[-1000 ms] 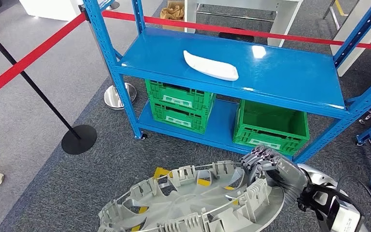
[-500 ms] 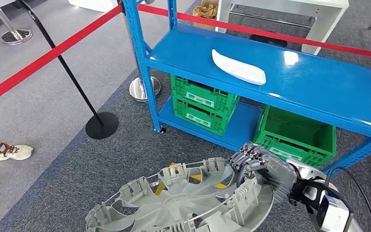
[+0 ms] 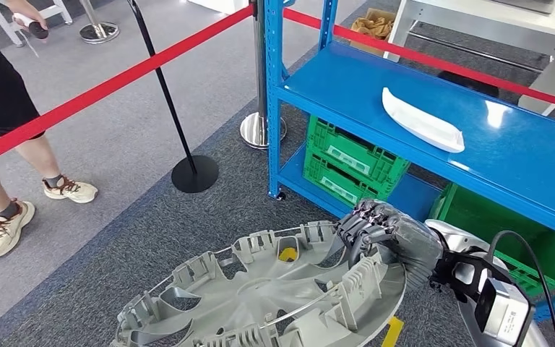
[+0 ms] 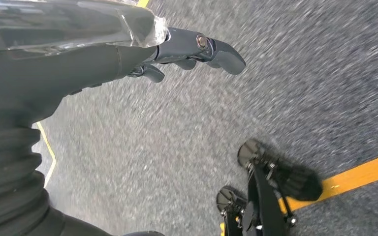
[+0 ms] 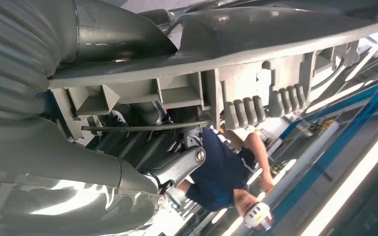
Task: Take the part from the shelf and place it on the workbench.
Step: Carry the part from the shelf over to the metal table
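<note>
Right hand: while it is seen from above, the right hand has its fingers curled over the rim of the wheel cover, holding it.
Wheel cover: held low above the grey carpet, inner side up, in front of the blue shelf.
Left hand: the left hand holds nothing; fingers seem loosely stretched, but the view is blurred.
Shelf: a white part lies on top.
</note>
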`<state>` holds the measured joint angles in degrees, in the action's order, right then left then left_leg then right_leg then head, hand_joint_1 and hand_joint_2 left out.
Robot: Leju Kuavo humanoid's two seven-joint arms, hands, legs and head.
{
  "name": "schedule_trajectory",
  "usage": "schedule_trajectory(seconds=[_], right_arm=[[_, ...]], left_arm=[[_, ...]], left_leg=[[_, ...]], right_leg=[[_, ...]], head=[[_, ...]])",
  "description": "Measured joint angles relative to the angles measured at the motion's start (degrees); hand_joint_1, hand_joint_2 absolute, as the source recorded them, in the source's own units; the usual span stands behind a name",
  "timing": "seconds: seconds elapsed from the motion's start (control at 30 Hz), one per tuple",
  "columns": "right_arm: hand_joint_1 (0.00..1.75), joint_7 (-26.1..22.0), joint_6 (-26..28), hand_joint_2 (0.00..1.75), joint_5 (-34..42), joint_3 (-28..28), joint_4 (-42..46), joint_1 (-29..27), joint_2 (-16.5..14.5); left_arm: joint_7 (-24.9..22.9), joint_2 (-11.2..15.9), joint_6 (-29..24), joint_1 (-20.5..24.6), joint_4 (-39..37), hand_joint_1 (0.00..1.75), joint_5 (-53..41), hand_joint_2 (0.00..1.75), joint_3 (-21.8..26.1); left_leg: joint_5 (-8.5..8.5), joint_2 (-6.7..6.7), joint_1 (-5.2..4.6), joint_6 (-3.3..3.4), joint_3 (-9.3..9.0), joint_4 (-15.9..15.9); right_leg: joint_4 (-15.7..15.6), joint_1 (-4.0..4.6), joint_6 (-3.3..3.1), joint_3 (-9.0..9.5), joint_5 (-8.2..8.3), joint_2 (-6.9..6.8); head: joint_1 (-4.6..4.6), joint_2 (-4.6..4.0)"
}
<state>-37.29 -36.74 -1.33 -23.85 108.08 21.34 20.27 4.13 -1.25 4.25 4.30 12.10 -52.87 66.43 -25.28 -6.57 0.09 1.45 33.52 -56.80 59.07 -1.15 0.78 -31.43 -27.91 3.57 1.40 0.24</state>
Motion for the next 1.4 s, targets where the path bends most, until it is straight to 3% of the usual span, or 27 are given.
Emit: schedule_trajectory(seconds=[0.03, 0.1, 0.13, 0.2, 0.23, 0.27, 0.33, 0.4, 0.47, 0.53, 0.6, 0.63, 0.7, 0.77, 0.83, 0.87, 0.9, 0.97, 1.0, 1.07, 1.1, 1.13, 1.2, 1.27, 1.33, 1.37, 1.4], right_arm=[[1.75, 0.42, 0.00, 1.75, -0.05, -0.07, 0.05, 0.20, -0.25], [1.75, 1.31, 0.03, 1.75, 0.10, -0.21, 0.23, 0.57, -0.77], [1.75, 1.77, 0.05, 1.75, 0.29, -0.27, 0.33, 0.87, -0.99], [1.75, 2.56, 0.15, 1.75, 0.82, -0.31, 0.52, 1.46, -1.28], [1.75, 2.93, 0.25, 1.75, 1.15, -0.28, 0.59, 1.73, -1.39], [1.75, 3.22, 0.37, 1.75, 1.53, -0.23, 0.63, 1.94, -1.47], [1.75, 3.72, 0.57, 1.75, 3.02, -0.16, 0.65, 2.94, -1.77], [1.75, 4.18, 0.64, 1.75, 5.06, -0.07, 0.80, 4.86, -2.10], [1.75, 4.78, 0.51, 1.75, 6.79, 0.14, 1.20, 6.98, -2.16], [1.75, 5.48, 0.26, 1.75, 7.96, 0.25, 1.52, 8.60, -2.00], [1.75, 6.07, 0.13, 1.75, 8.61, 0.14, 1.61, 9.46, -1.89], [1.75, 6.30, 0.19, 1.75, 8.78, 0.04, 1.65, 9.67, -1.84], [1.75, 6.63, 0.47, 1.75, 8.92, -0.22, 1.80, 9.90, -1.64], [1.75, 6.71, 0.74, 1.75, 8.97, -0.55, 1.92, 9.94, -1.29], [1.75, 6.71, 0.81, 1.75, 8.99, -0.86, 1.93, 9.80, -1.00], [1.75, 6.71, 0.82, 1.75, 9.00, -0.98, 1.93, 9.74, -0.92], [1.75, 6.69, 0.83, 1.75, 9.01, -1.08, 1.94, 9.70, -0.85], [1.75, 6.46, 0.83, 1.75, 8.89, -1.18, 2.03, 9.68, -0.63], [1.75, 6.21, 0.83, 1.75, 8.70, -1.21, 2.10, 9.62, -0.48], [1.75, 5.76, 0.84, 1.75, 8.13, -1.31, 2.25, 9.45, -0.22], [1.75, 5.67, 0.85, 1.75, 7.86, -1.37, 2.32, 9.41, -0.17], [1.75, 5.75, 0.86, 1.75, 7.64, -1.44, 2.37, 9.45, -0.20], [1.75, 6.26, 0.90, 1.75, 7.33, -1.63, 2.39, 9.69, -0.38], [1.75, 6.91, 0.99, 1.75, 7.15, -2.02, 2.39, 9.99, -0.55], [1.75, 7.46, 1.09, 1.75, 7.10, -2.57, 2.37, 10.18, -0.57], [1.75, 7.66, 1.15, 1.75, 7.09, -2.82, 2.35, 10.25, -0.57], [1.75, 7.77, 1.23, 1.75, 7.09, -2.99, 2.34, 10.34, -0.57]], left_arm=[[-0.02, -0.23, -0.01, 0.00, -0.06, 0.00, -0.02, 1.75, 0.03], [-0.03, -0.53, -0.03, -0.12, -0.16, 0.00, -0.03, 1.75, 0.13], [-0.04, -0.67, -0.05, -0.20, -0.20, 0.00, -0.03, 1.75, 0.19], [-0.05, -0.87, -0.10, -0.11, -0.24, 0.00, -0.10, 1.75, 0.26], [-0.06, -0.99, -0.13, 0.02, -0.26, 0.00, -0.17, 1.75, 0.25], [-0.06, -1.11, -0.14, 0.15, -0.26, 0.00, -0.27, 1.75, 0.25], [-0.06, -1.46, -0.14, 0.19, -0.28, 0.00, -0.41, 1.75, 0.25], [-0.02, -1.71, -0.14, 0.11, -0.29, 0.00, -0.46, 1.75, 0.26], [0.15, -1.81, 0.00, 0.22, -0.29, 0.00, -0.47, 1.75, 0.26], [0.43, -1.90, 0.38, 0.46, -0.29, 0.00, -0.53, 1.75, 0.25], [0.63, -1.99, 0.63, 0.51, -0.29, 0.00, -0.63, 1.75, 0.24], [0.72, -2.08, 0.67, 0.45, -0.30, 0.00, -0.72, 1.75, 0.23], [0.86, -2.23, 0.73, 0.48, -0.30, 0.00, -0.95, 1.75, 0.24], [0.97, -2.35, 0.81, 0.64, -0.31, 0.00, -1.10, 1.75, 0.24], [1.01, -2.47, 0.88, 0.61, -0.32, 0.00, -1.14, 1.75, 0.23], [1.01, -2.55, 0.88, 0.56, -0.32, 0.00, -1.14, 1.75, 0.23], [1.01, -2.61, 0.88, 0.52, -0.32, 0.00, -1.15, 1.75, 0.23], [1.01, -2.72, 0.87, 0.52, -0.32, 0.00, -1.16, 1.75, 0.23], [1.01, -2.75, 0.83, 0.56, -0.32, 0.00, -1.16, 1.75, 0.23], [1.00, -2.76, 0.74, 0.51, -0.32, 0.00, -1.20, 1.75, 0.24], [0.99, -2.75, 0.71, 0.41, -0.32, 0.00, -1.26, 1.75, 0.25], [0.99, -2.73, 0.70, 0.27, -0.31, 0.00, -1.38, 1.75, 0.25], [0.99, -2.75, 0.72, 0.21, -0.32, 0.00, -1.64, 1.75, 0.24], [0.99, -2.81, 0.81, 0.45, -0.34, 0.00, -1.85, 1.75, 0.23], [0.97, -2.88, 0.90, 0.63, -0.34, 0.00, -2.04, 1.75, 0.22], [0.91, -2.91, 0.93, 0.63, -0.34, 0.00, -2.13, 1.75, 0.21], [0.82, -2.93, 0.92, 0.61, -0.34, 0.00, -2.17, 1.75, 0.21]], left_leg=[[0.11, -0.65, 0.09, -0.39, 0.36, -0.10], [0.43, -1.90, 0.34, -1.19, 0.95, -0.13], [0.26, -1.42, 0.32, -1.50, 1.31, -0.45], [-1.83, 1.80, 0.15, -2.02, 3.25, -3.96], [-3.62, 3.98, 0.10, -2.26, 5.02, -7.47], [-5.31, 5.24, 0.18, -2.47, 6.90, -11.28], [-6.58, 6.08, 0.44, -2.73, 9.36, -16.30], [-4.25, 6.66, 0.61, -2.74, 7.68, -13.26], [-1.28, 9.14, 0.39, -2.42, 3.19, -5.28], [-0.40, 10.79, -0.06, -1.76, 0.76, -0.91], [-0.47, 9.72, -0.36, -0.99, 0.85, -0.61], [-0.34, 9.02, -0.30, -0.62, 0.87, -0.50], [0.01, 7.63, 0.00, 0.17, 0.76, -0.25], [0.18, 6.13, 0.11, 0.66, 0.85, -0.22], [0.25, 4.46, 0.03, 0.79, 0.93, -0.26], [0.27, 3.62, 0.01, 0.79, 0.91, -0.30], [0.28, 2.76, 0.03, 0.77, 0.88, -0.37], [0.22, 1.11, 0.01, 0.51, 0.97, -0.74], [0.19, 0.39, 0.01, 0.26, 1.17, -0.99], [0.32, -0.84, 0.11, -0.51, 1.76, -1.21], [0.49, -1.45, 0.28, -0.93, 2.02, -1.12], [0.53, -1.54, 0.37, -1.28, 2.30, -1.15], [-0.79, 0.90, 0.24, -1.85, 3.59, -3.21], [-4.18, 4.63, 0.13, -2.22, 6.79, -9.68], [-6.69, 5.93, 0.25, -2.44, 10.21, -16.56], [-6.62, 6.12, 0.29, -2.46, 10.73, -17.61], [-5.52, 6.33, 0.30, -2.42, 9.92, -16.14]], right_leg=[[-1.06, 0.04, -0.02, 0.45, 0.04, 0.59], [-1.20, 0.18, -0.23, 0.49, 0.12, -0.37], [-1.25, 0.14, -0.49, 0.55, 0.25, -1.08], [-1.43, -0.02, -1.02, 0.60, 0.44, -2.68], [-1.43, 0.06, -1.17, 0.59, 0.44, -3.53], [-1.42, 0.13, -1.27, 0.55, 0.42, -4.31], [-1.41, 0.22, -1.31, 0.51, 0.37, -5.97], [-1.41, 0.23, -1.24, 0.59, 0.29, -7.44], [-1.38, 0.41, -0.89, 0.81, 0.06, -8.66], [-1.36, 0.69, -0.34, 1.00, -0.21, -9.77], [-1.49, 0.72, 0.25, 1.24, -0.33, -10.99], [-1.32, 0.61, 0.58, 1.33, -0.61, -10.88], [1.57, 0.38, 1.07, 0.28, -2.67, -8.30], [9.05, 0.26, 1.27, -3.20, -6.38, -4.97], [15.26, 0.27, 1.27, -6.45, -8.15, -3.96], [15.28, 0.26, 1.18, -6.69, -7.37, -3.81], [13.02, 0.24, 1.03, -5.85, -5.61, -3.60], [4.94, 0.02, 0.78, -2.41, -1.59, -1.65], [1.83, -0.09, 0.74, -1.12, -0.47, -0.55], [-0.37, -0.04, 0.60, -0.23, -0.24, 0.54], [-0.42, 0.07, 0.39, -0.22, -0.12, -0.01], [-0.53, 0.09, 0.08, -0.12, 0.04, -0.69], [-0.82, -0.03, -0.58, 0.02, 0.31, -2.15], [-0.91, 0.05, -0.95, 0.05, 0.34, -3.71], [-0.89, 0.21, -1.08, 0.02, 0.26, -5.43], [-0.89, 0.25, -1.09, 0.01, 0.20, -6.29], [-0.89, 0.27, -1.05, 0.06, 0.13, -7.11]], head=[[0.02, 0.00], [0.03, 0.00], [0.06, 0.00], [0.49, 0.00], [0.72, 0.00], [0.92, 0.00], [0.94, 0.00], [0.94, 0.00], [0.95, 0.00], [0.87, 0.00], [0.81, 0.00], [0.78, 0.00], [0.57, 0.00], [0.34, 0.00], [0.29, 0.00], [0.29, 0.00], [0.29, 0.00], [0.28, 0.00], [0.33, 0.00], [0.36, 0.00], [0.36, 0.00], [0.33, 0.00], [0.64, 0.00], [0.98, 0.00], [1.02, 0.00], [1.03, 0.00], [1.03, 0.00]])
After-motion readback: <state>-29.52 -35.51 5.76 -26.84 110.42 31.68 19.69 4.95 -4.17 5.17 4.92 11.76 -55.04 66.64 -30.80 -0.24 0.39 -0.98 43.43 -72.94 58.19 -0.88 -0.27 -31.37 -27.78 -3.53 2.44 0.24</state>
